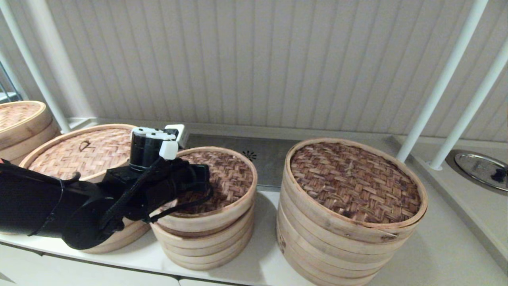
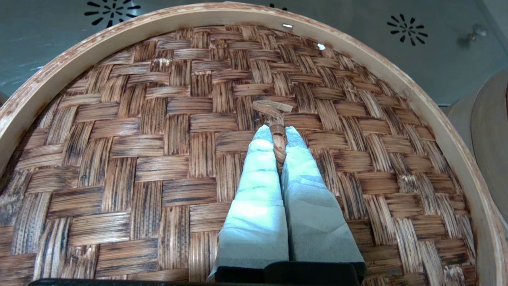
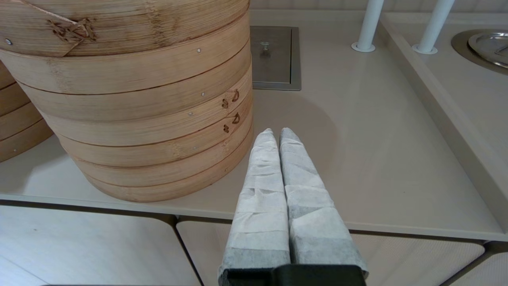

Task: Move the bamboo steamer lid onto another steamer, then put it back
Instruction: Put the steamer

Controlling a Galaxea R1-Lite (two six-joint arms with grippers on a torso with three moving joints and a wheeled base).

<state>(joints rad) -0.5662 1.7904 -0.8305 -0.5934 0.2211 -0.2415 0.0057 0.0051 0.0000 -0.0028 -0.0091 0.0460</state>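
Note:
The bamboo steamer lid (image 1: 230,178), dark brown herringbone weave in a pale rim, lies atop the smallest steamer stack (image 1: 206,246) in the middle left of the counter. My left gripper (image 2: 278,131) is over the lid's centre, its padded fingers shut on the small loop handle (image 2: 278,139). In the head view my left arm (image 1: 151,186) hides the handle. The other steamer (image 1: 79,153), with its light tan lid, stands just left of the arm. My right gripper (image 3: 276,133) is shut on nothing, low at the counter's front edge beside the widest steamer (image 3: 131,99).
The widest steamer (image 1: 353,178), with dark weave, stands to the right of the small stack. Another pale steamer (image 1: 20,123) is at the far left. White posts (image 1: 436,91) and a round metal cover (image 1: 480,169) are at the right. A steel drain plate (image 1: 266,155) lies behind.

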